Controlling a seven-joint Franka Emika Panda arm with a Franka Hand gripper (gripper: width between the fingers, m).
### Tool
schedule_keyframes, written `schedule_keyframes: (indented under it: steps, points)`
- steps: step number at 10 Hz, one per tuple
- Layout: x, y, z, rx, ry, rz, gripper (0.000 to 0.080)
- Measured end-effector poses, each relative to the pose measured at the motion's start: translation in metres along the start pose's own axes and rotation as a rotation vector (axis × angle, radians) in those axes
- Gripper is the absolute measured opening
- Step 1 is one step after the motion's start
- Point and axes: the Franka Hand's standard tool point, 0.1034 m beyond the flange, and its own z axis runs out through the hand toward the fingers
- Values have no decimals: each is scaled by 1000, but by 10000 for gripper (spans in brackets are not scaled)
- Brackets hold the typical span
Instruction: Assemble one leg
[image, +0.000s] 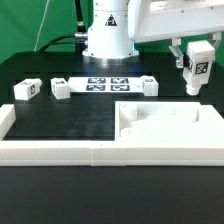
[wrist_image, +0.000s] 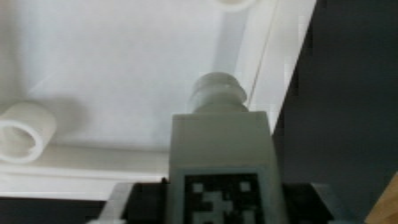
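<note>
Findings at this moment:

1. We find the gripper (image: 196, 62) raised over the right side of the table (image: 70, 115), towards its far right corner. Its fingers are clenched on the leg (image: 197, 70), gripping it at its upper part. The leg hangs upright, and its square tag faces the exterior camera.

2. In the wrist view the leg (wrist_image: 222, 150) runs away from the camera. Its tag is nearest the lens and its narrower round end is farthest. That end lies over the white panel (wrist_image: 125, 80), close to the panel edge that borders the black table (wrist_image: 356, 90). The end does not touch the panel.

3. A round socket (wrist_image: 22, 135) shows on the panel, apart from the leg's end.

4. The panel (image: 165, 125) lies at the right of the table, against the low white wall (image: 50, 152) that runs across the middle of the table.

5. The marker board (image: 108, 83) lies flat in front of the robot's base.

6. Three spare legs rest on the table:
   - the first (image: 25, 89) is near the far left corner;
   - the second (image: 62, 89) lies between the first and the marker board;
   - the third (image: 150, 85) is just beside the marker board's right end.
</note>
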Motion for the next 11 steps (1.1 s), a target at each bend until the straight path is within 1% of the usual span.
schedule_keyframes:
  steps: [3, 5, 6, 7, 8, 9, 10, 11]
  points:
    - [-2, -1, 1, 0, -3, 0, 285]
    - [2, 1, 2, -7, 45, -2, 285]
    - [6, 2, 5, -6, 42, -12, 285]
    - [18, 4, 7, -11, 93, -16, 285]
    - [27, 7, 9, -26, 190, -26, 285]
    - [32, 11, 16, -40, 251, -46, 285]
    - [34, 12, 22, -37, 241, -46, 285]
    - [41, 12, 23, -36, 251, -45, 285]
